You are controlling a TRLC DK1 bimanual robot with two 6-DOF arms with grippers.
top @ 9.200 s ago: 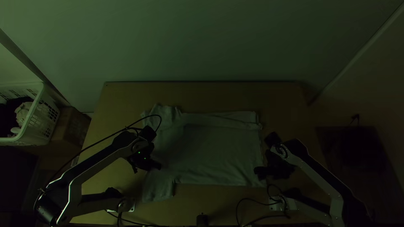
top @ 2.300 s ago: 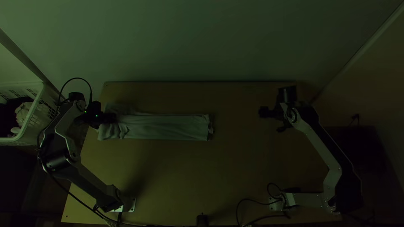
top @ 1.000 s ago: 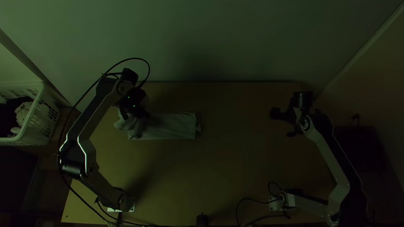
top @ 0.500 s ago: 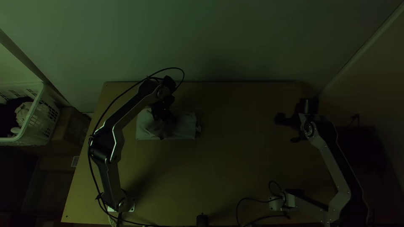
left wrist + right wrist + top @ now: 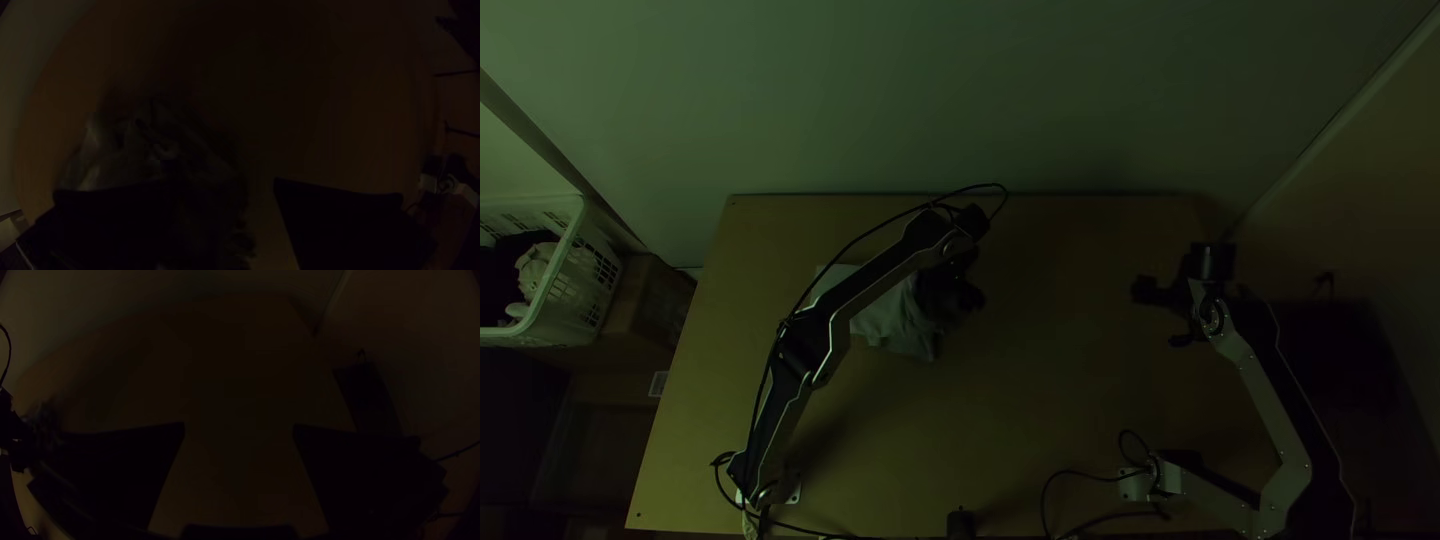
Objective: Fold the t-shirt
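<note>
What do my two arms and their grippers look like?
The left arm and right arm have silver-grey links and black joints. A thin black cable loops along the left one. The left gripper and right gripper have wide, flat black fingers.

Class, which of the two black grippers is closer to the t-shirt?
The left gripper: it is right at the t-shirt, while the right gripper is well apart, toward the table's right side.
</note>
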